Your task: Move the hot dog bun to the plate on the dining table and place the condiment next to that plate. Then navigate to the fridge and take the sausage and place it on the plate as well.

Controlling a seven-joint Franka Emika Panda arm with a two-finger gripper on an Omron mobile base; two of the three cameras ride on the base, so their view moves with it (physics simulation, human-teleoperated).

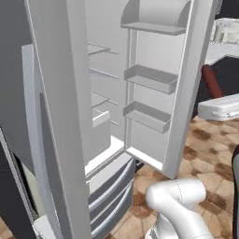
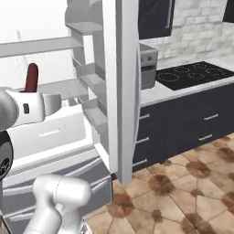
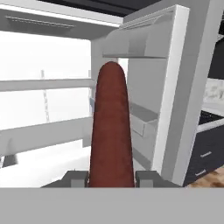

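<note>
The fridge stands open, showing white shelves and door bins. My gripper is shut on the sausage, a dark red-brown cylinder that stands up between the fingertips in front of the fridge's interior. From the right base view, the sausage rises from my gripper beside the fridge shelves. The left base view shows the sausage right of the open door, above the hand. The hot dog bun, the plate, the dining table and the condiment are out of view.
The open right fridge door stands between my arm and a dark counter with a black cooktop and a grey appliance. Dark drawers sit below. Brown tiled floor lies open to the right.
</note>
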